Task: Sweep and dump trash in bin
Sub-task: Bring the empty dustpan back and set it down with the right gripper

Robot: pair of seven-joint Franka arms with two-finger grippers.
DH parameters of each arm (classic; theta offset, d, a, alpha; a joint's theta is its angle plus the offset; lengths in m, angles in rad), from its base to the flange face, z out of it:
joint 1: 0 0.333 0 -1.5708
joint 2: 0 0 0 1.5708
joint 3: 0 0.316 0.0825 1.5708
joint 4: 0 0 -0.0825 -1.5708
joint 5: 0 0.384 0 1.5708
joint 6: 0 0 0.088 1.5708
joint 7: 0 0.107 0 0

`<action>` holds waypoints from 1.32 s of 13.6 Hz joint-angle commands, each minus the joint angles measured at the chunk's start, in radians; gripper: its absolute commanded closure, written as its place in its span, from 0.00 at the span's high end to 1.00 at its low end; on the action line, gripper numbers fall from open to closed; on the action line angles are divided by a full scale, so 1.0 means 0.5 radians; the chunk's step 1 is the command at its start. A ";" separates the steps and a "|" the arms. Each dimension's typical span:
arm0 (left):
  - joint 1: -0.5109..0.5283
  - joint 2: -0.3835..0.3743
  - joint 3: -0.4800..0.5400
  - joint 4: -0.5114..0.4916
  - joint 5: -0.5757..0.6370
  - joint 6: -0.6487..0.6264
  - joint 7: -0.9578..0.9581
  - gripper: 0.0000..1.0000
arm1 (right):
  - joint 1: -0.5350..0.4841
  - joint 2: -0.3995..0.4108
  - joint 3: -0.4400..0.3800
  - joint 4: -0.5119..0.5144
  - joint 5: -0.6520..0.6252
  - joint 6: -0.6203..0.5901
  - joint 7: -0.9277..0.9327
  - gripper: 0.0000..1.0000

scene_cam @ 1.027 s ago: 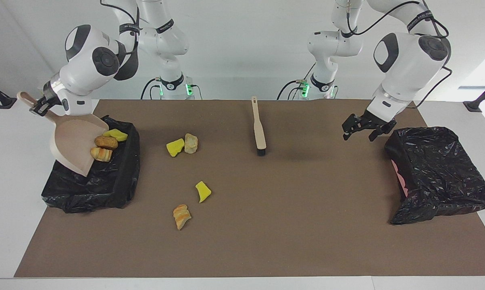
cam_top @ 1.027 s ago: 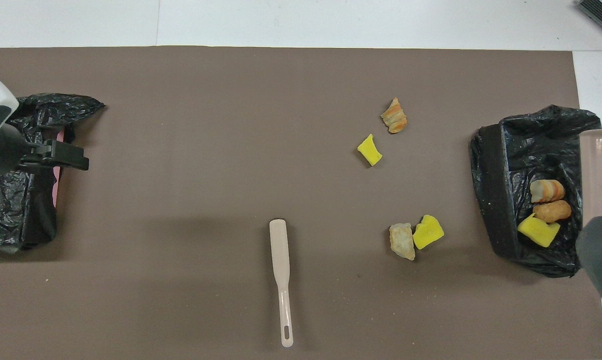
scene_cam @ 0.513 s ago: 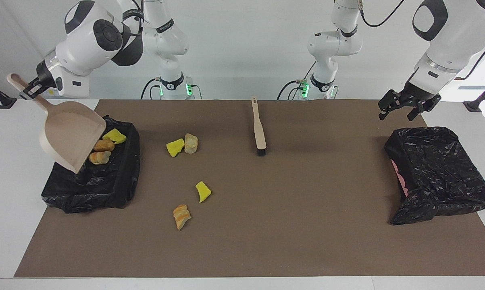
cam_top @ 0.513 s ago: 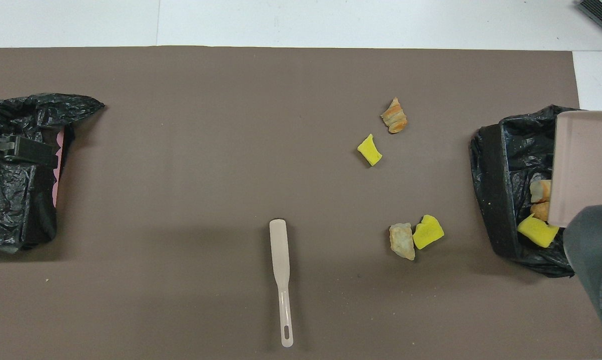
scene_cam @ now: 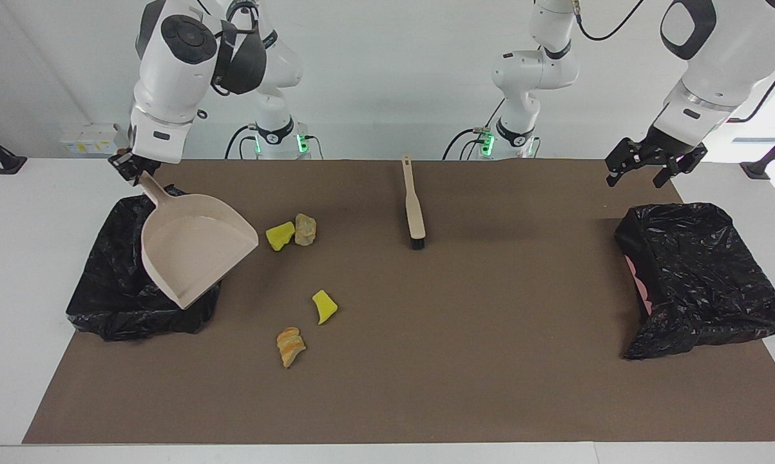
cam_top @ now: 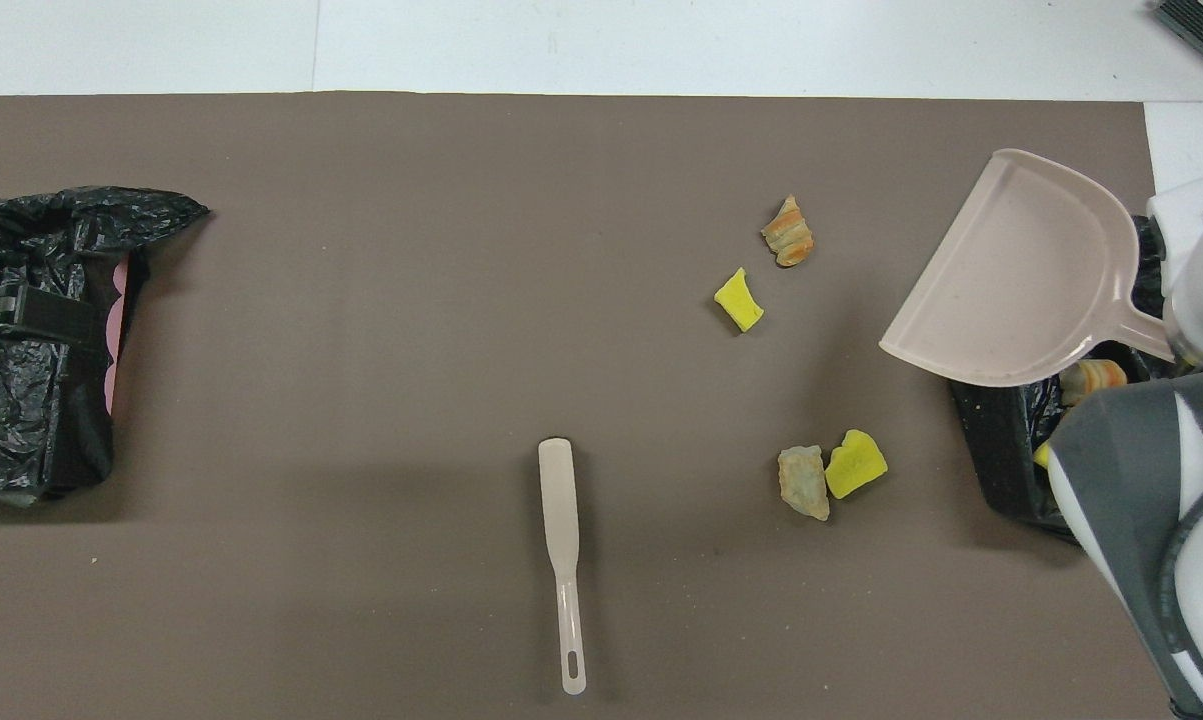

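Observation:
My right gripper (scene_cam: 129,169) is shut on the handle of the beige dustpan (scene_cam: 197,248), held empty and nearly level above the edge of the black-lined bin (scene_cam: 113,290) at the right arm's end. In the bin, an orange lump of trash (cam_top: 1093,377) peeks out under the pan (cam_top: 1011,280). On the mat lie a yellow wedge (scene_cam: 279,236) touching a tan lump (scene_cam: 305,229). Farther from the robots are another yellow wedge (scene_cam: 324,305) and a striped orange lump (scene_cam: 290,345). My left gripper (scene_cam: 645,173) hangs open and holds nothing.
The beige brush (scene_cam: 414,203) lies on the brown mat near the robots, bristles pointing away from them. A second black-bagged bin (scene_cam: 703,277) sits at the left arm's end, under the left gripper. White table borders the mat (cam_top: 361,300).
The right arm swung the dustpan from tipped over the bin toward the mat's middle and levelled it; three pieces stayed in the bin. The left gripper rose earlier and now holds still.

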 commanded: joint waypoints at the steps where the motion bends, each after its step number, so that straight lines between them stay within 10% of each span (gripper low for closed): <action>1: 0.021 -0.061 -0.009 -0.061 0.034 -0.012 0.135 1.00 | 0.108 0.170 0.009 0.217 0.292 -0.019 0.533 0.00; 13: 0.033 -0.049 -0.012 -0.037 0.034 -0.008 0.117 1.00 | 0.872 1.344 0.009 1.365 0.753 0.045 2.560 0.00; 18: 0.033 -0.049 -0.012 -0.037 0.034 -0.008 0.117 1.00 | 1.075 1.545 0.012 1.399 0.986 0.321 2.855 0.00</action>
